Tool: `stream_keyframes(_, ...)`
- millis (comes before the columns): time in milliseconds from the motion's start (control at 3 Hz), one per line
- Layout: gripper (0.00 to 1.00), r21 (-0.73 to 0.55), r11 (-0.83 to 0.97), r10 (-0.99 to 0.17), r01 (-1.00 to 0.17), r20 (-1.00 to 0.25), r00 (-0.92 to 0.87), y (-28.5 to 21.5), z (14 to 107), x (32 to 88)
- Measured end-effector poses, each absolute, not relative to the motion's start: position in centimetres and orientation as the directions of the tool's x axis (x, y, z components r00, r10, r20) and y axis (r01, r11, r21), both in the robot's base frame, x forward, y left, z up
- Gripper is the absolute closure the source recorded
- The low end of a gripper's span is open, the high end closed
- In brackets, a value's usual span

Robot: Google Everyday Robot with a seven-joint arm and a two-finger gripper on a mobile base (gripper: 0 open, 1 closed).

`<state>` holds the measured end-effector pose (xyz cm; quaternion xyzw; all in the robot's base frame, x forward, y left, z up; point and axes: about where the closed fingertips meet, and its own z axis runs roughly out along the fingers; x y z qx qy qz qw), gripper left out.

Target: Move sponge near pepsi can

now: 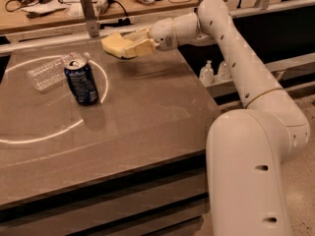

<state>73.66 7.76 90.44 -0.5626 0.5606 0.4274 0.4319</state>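
Note:
The pepsi can (81,81) is dark blue with a silver top and stands upright on the left part of the brown table (138,127). The sponge (115,44) is a pale yellow foam block held in the air above the table's far side, to the right of and behind the can. My gripper (132,45) reaches in from the right and is shut on the sponge, its pale yellow fingers (142,46) clamped around its right end. The sponge is clear of the table surface and casts a shadow below it.
A clear plastic bottle (49,73) lies on its side just left of and behind the can. A white ring of light is reflected in the table around them. A metal post (89,14) stands at the far edge. A cluttered bench is behind. Small bottles (207,73) sit on a shelf at right.

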Motion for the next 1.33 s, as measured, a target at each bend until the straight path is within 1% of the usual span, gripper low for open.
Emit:
stream_keyframes(333,1.0,0.058,-0.152,-0.298,-0.987,-0.955,-0.011,6.6,90.4,68.9)
stream_keyframes(667,1.0,0.102,-0.197,-0.343,-0.975,-0.939,-0.029,4.1,90.7,65.2)
stream_keyframes(1000,1.0,0.113,-0.158,-0.397,-0.981,-0.917,-0.041,2.4,90.3,62.4)
stream_keyframes(1333,1.0,0.117,-0.098,-0.43,-0.988,-0.901,-0.064,1.9,89.2,61.0)
